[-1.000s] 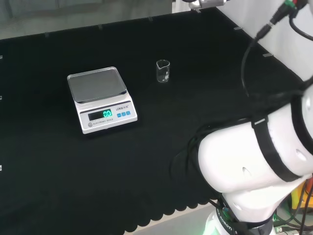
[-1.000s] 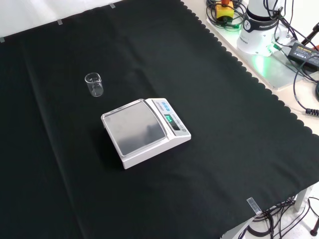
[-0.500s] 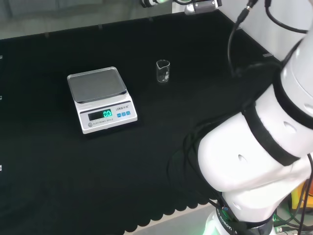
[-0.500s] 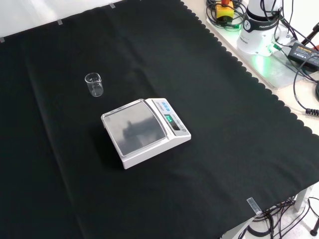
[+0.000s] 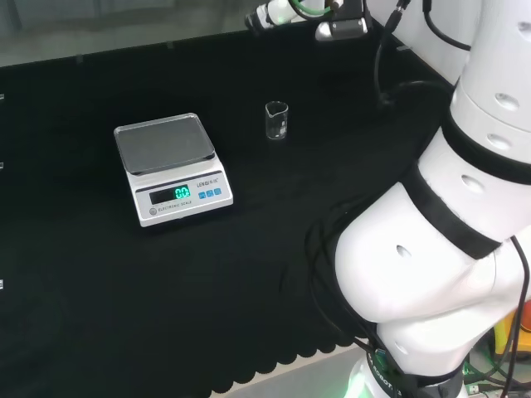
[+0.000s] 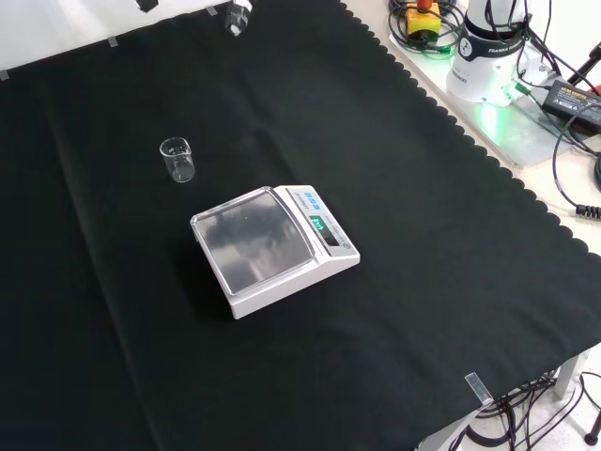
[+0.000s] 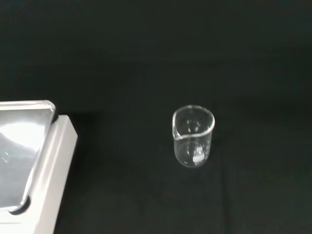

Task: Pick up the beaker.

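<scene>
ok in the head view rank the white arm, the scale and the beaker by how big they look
1. The white arm: by far the largest, though it stands nearest the camera, which swells it.
2. The scale: middling, on the black cloth.
3. The beaker: smallest, a little clear glass standing upright to the scale's right, apart from it.

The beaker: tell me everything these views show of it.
The beaker is small, clear and looks like glass, with a rolled rim, a pouring spout and faint white markings on its wall. It stands upright on the black cloth and looks empty. In the head view it stands to the right of the scale, apart from it. Nothing touches it except the cloth beneath.
</scene>
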`<state>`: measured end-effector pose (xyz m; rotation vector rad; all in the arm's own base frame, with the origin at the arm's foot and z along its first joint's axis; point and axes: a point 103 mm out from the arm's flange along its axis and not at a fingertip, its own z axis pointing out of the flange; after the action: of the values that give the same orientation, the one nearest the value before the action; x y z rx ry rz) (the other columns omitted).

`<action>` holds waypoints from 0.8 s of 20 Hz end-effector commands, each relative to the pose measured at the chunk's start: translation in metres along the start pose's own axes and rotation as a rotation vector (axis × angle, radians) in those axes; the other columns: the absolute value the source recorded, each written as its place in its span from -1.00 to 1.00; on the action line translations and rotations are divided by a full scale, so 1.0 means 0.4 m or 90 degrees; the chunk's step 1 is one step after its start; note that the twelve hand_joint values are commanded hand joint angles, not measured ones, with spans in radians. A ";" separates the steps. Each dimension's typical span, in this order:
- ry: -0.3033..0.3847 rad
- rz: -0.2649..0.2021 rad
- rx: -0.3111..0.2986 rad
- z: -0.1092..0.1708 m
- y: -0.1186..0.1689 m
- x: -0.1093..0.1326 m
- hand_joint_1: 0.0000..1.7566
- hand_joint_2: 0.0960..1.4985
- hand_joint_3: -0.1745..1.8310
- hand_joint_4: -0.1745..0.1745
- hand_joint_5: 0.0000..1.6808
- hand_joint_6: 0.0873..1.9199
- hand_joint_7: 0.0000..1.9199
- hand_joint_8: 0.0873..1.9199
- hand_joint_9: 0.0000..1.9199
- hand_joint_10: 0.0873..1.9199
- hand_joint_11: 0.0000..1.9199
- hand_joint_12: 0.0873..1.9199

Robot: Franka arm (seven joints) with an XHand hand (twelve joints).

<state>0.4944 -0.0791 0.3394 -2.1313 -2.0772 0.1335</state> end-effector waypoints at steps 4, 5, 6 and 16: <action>0.042 -0.032 0.014 0.119 0.138 0.003 -0.70 -0.01 -0.70 -0.89 -0.97 -1.00 -1.00 -0.91 -1.00 -0.50 -1.00 0.46; 0.045 -0.036 0.015 0.129 0.152 0.009 -0.70 0.00 -0.70 -0.90 -0.96 -1.00 -1.00 -0.89 -1.00 -0.49 -1.00 0.46; 0.049 -0.039 0.017 0.138 0.164 0.014 -0.70 0.00 -0.71 -0.90 -0.96 -1.00 -1.00 -0.88 -1.00 -0.48 -1.00 0.47; 0.035 -0.060 0.060 0.224 0.266 0.051 -0.69 0.01 -0.72 -0.91 -0.94 -1.00 -1.00 -0.85 -1.00 -0.46 -1.00 0.47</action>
<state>0.5548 -0.0702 0.2650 -2.0204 -2.0747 0.1403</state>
